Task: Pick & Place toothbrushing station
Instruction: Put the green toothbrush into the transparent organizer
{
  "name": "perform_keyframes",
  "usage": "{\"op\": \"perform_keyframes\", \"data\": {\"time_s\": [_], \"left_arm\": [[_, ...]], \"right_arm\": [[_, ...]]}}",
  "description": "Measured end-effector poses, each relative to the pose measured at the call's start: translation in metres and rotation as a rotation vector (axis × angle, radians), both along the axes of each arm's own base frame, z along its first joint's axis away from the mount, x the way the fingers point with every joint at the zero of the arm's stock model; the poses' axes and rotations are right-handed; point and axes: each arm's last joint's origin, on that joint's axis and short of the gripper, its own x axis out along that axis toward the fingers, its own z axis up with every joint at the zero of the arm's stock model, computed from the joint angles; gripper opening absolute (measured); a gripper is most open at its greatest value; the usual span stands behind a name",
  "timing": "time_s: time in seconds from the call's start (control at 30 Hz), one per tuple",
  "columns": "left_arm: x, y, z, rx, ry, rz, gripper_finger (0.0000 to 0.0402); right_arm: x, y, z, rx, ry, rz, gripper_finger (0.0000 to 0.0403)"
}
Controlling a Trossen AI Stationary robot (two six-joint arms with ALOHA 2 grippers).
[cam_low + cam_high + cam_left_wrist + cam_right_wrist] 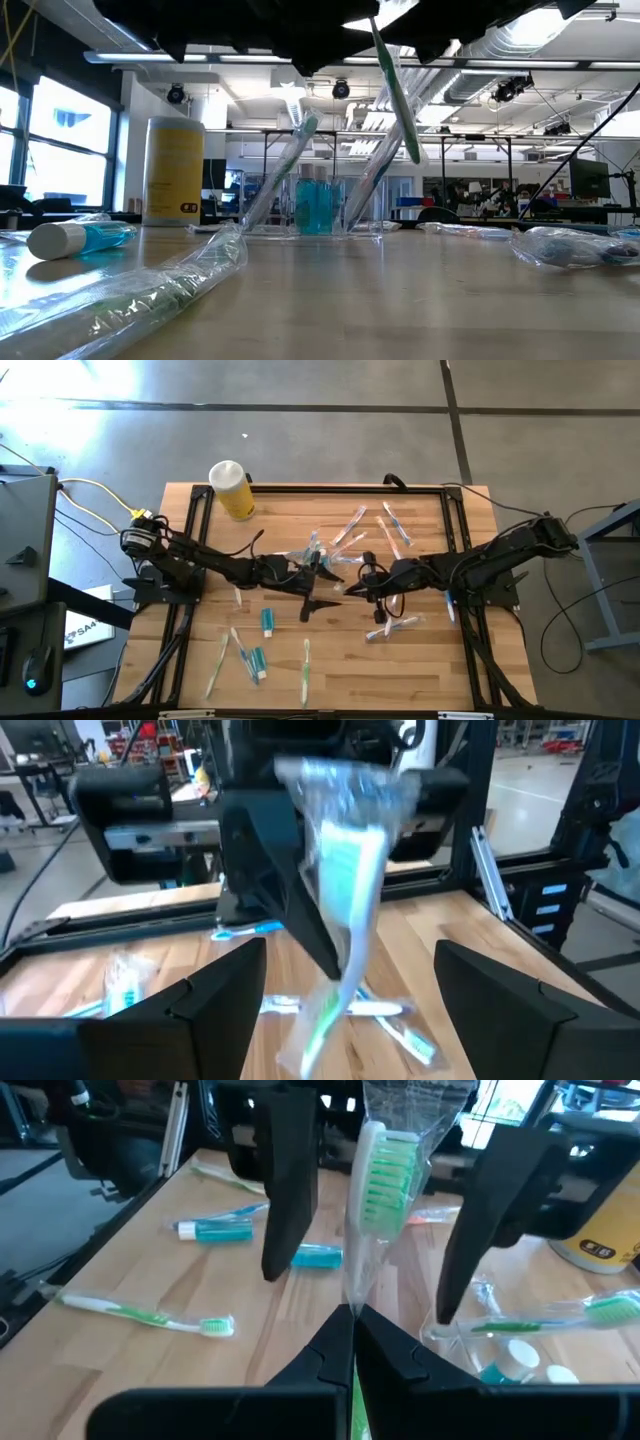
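Standing wide apart over mid-worktop (330,660), left fingers (205,1005) flanking but not gripping the wrapped brush (385,1175). Meeting them from the right, right fingers (352,1342) pinching together on that brush's handle, bristles up, just above the clear container (318,210).

Risking a slip: thin handle twisting in the crinkly wrapper. Risking a knock: left fingers snagging the wrapper while closing in, or tipping the container and its brushes. Lying scattered on the worktop, more brushes and a tube (75,238).
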Motion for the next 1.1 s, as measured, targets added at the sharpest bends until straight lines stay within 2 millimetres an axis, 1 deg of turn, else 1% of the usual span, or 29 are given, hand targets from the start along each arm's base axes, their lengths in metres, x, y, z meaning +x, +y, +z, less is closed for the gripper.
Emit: {"op": "perform_keyframes", "data": {"time_s": [0.13, 0.37, 0.47, 0.53, 0.63, 0.77, 0.9, 1.1], "left_arm": [[0.0026, -0.0004, 0.0069, -0.002, -0.024, 0.001, 0.0283], [0.0033, 0.0001, 0.0084, 0.015, -0.032, 0.019, 0.0282], [0.0033, 0.0008, 0.0081, 0.014, -0.029, 0.043, 0.0273], [0.0034, 0.0009, 0.0081, 0.014, -0.028, 0.046, 0.0259], [0.0034, 0.0009, 0.0081, 0.014, -0.028, 0.046, 0.0230], [0.0034, 0.0008, 0.0080, 0.014, -0.028, 0.045, 0.0179], [0.0033, 0.0003, 0.0072, 0.015, -0.019, 0.026, 0.0123], [0.0032, 0.0002, 0.0051, 0.019, 0.002, 0.021, 0.0028]], "right_arm": [[0.0000, 0.0000, -0.0033, -0.005, 0.025, 0.000, 0.0003], [0.0000, 0.0000, -0.0037, -0.004, 0.029, -0.001, 0.0003], [0.0000, 0.0000, -0.0036, -0.003, 0.029, -0.002, 0.0003], [0.0000, 0.0000, -0.0037, -0.003, 0.029, -0.002, 0.0003], [0.0000, 0.0000, -0.0037, -0.004, 0.029, -0.001, 0.0003], [0.0000, 0.0000, -0.0037, -0.004, 0.030, -0.001, 0.0003], [-0.0001, 0.0000, -0.0038, -0.004, 0.031, -0.001, 0.0003], [-0.0007, 0.0000, -0.0052, -0.004, 0.047, 0.005, 0.0003]]}}
